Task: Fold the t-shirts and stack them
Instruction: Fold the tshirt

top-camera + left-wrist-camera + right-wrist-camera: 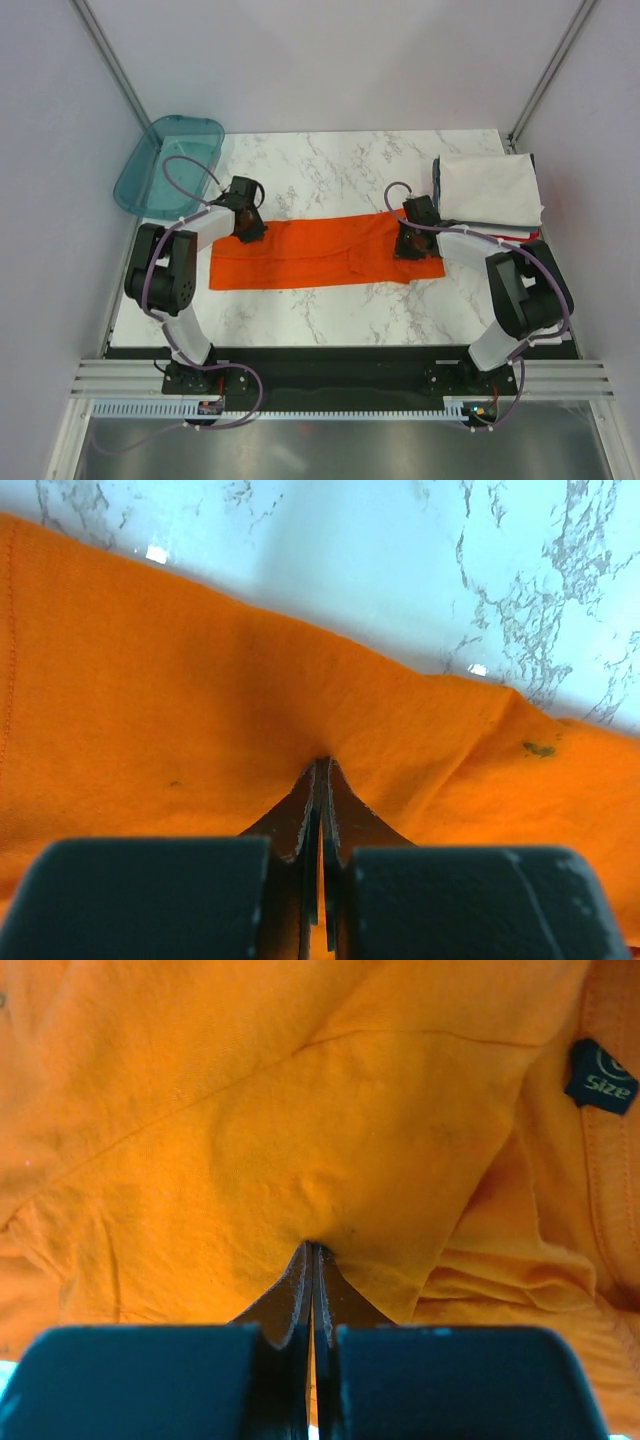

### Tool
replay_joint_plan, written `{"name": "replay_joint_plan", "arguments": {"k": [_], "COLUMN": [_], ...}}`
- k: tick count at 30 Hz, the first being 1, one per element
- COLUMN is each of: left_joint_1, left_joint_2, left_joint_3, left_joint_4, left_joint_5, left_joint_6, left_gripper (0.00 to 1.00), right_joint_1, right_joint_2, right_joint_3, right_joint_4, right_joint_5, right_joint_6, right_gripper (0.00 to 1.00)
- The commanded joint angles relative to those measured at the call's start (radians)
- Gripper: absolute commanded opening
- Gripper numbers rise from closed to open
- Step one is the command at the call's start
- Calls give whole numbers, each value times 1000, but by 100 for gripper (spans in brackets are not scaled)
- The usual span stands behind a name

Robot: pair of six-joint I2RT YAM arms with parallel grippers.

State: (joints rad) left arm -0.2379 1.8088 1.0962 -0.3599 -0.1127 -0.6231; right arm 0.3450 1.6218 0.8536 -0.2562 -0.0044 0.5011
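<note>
The orange t-shirt (pixel 310 255) lies as a long band across the middle of the marble table. My left gripper (pixel 250 232) is at its far left edge, jaws shut on a pinch of the orange cloth (pixel 200 700). My right gripper (pixel 408 243) is at the shirt's right end, jaws shut on the orange cloth (pixel 300 1130) near the collar; a dark size label (pixel 601 1077) shows there. A stack of folded shirts with a white one on top (pixel 488 188) sits at the far right, with red showing underneath.
A teal translucent tray (pixel 160 165) hangs over the table's far left corner. Bare marble table (pixel 330 165) lies behind the orange shirt. Grey walls close in left and right. The black base rail runs along the near edge.
</note>
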Motion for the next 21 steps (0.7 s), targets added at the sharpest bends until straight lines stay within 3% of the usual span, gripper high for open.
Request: {"name": "replay_joint_plan", "arguments": {"k": [1,12,21], "left_joint_1": [-8,-37,-228], "left_joint_2": [-9,-196,-413], "left_joint_3": [-97,-306,-485], "left_joint_4": [-27,18,62], "left_joint_5": [-16,67,50], "left_joint_6": [-55,-107,-285], "left_gripper": [2,2,2], "right_joint_1": [-4,-58,-63], "right_joint_2": [62,269,449], "right_joint_3": [48,292,487], "right_joint_4": [-12,-32,-63], "right_joint_5": [83,93,93], "right_joint_6": [4,25,28], "right_gripper": [0,0,0]}}
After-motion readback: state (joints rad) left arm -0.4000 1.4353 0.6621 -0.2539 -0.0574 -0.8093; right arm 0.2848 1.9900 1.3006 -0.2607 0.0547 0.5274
